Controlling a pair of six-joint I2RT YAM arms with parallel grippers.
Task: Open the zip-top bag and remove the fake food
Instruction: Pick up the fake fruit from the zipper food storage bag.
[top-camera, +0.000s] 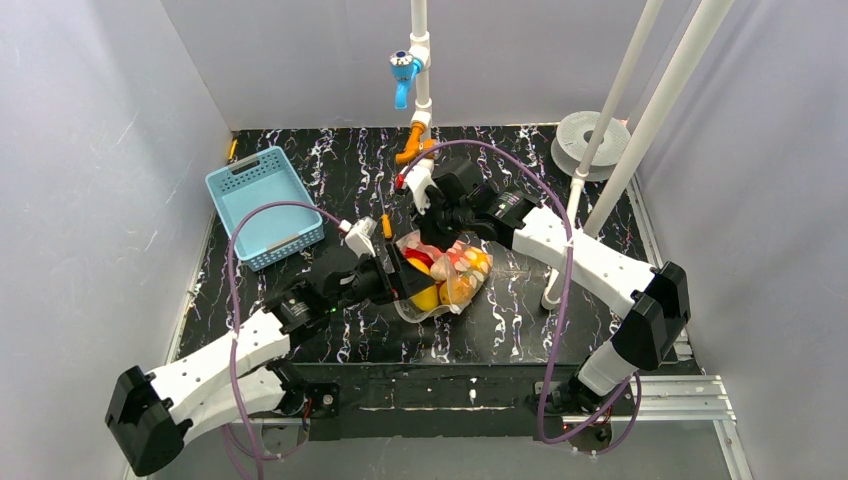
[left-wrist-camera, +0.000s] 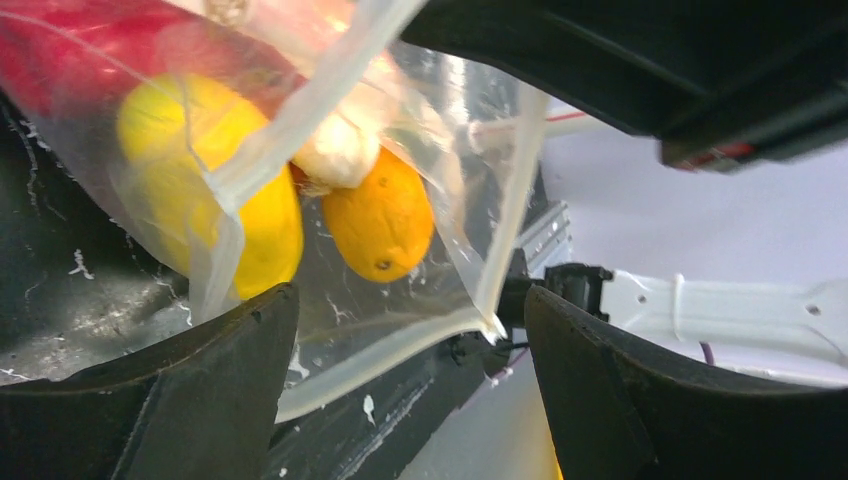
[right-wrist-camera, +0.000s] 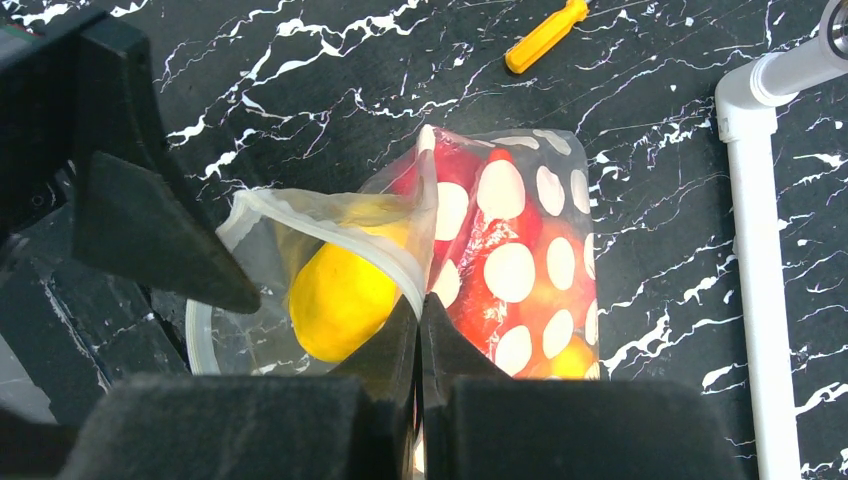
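The zip-top bag (top-camera: 455, 275) lies mid-table, clear with white polka dots (right-wrist-camera: 520, 260), and its mouth gapes open. Fake food shows inside: a yellow piece (right-wrist-camera: 340, 300), an orange piece (left-wrist-camera: 380, 225) and red pieces (right-wrist-camera: 480, 300). My right gripper (right-wrist-camera: 420, 305) is shut on the upper rim of the bag's mouth and comes from the far side (top-camera: 440, 232). My left gripper (left-wrist-camera: 410, 380) is open at the mouth, with the lower rim (left-wrist-camera: 400, 345) between its spread fingers (left-wrist-camera: 200, 390). It sits at the bag's left end (top-camera: 398, 275).
A light blue basket (top-camera: 262, 205) stands at the back left. An orange-handled screwdriver (right-wrist-camera: 545, 35) lies beyond the bag. A white pipe frame (right-wrist-camera: 755, 250) stands right of the bag, and a white spool (top-camera: 590, 140) sits at the back right.
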